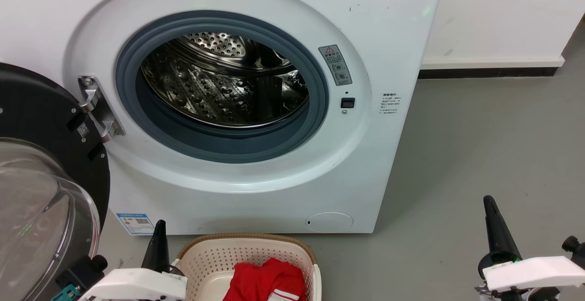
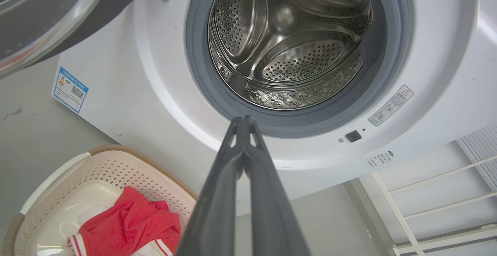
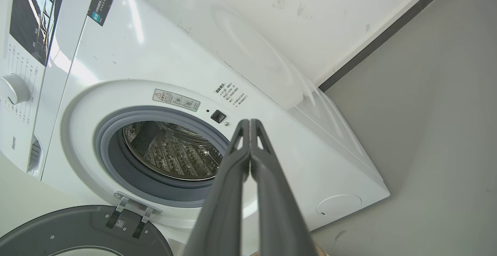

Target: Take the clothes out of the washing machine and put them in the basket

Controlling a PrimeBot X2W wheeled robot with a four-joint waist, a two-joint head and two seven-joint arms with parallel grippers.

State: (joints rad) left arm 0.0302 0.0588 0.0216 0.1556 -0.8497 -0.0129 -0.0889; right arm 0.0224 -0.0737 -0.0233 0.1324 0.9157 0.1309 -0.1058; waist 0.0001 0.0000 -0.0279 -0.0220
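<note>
Red white-trimmed clothes (image 1: 267, 279) lie in the cream basket (image 1: 247, 237) nearest us, so we judge our left gripper (image 2: 244, 122) and right gripper (image 3: 249, 123), both pinched closed on nothing, are done; beyond, the washing machine (image 1: 365, 168) drum (image 1: 215, 91) looks bare, its door (image 1: 41, 109) standing open.

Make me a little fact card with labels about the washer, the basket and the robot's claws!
machine: large white front-loading washing machine, black-framed clear door swung open
drum: shiny perforated steel drum, bare where visible
basket: cream plastic laundry basket with brown rim, on the floor before the machine
clothes: red fabric garments with white stripes, lying in the basket
left claw: shut, holding nothing
right claw: shut, holding nothing
</note>
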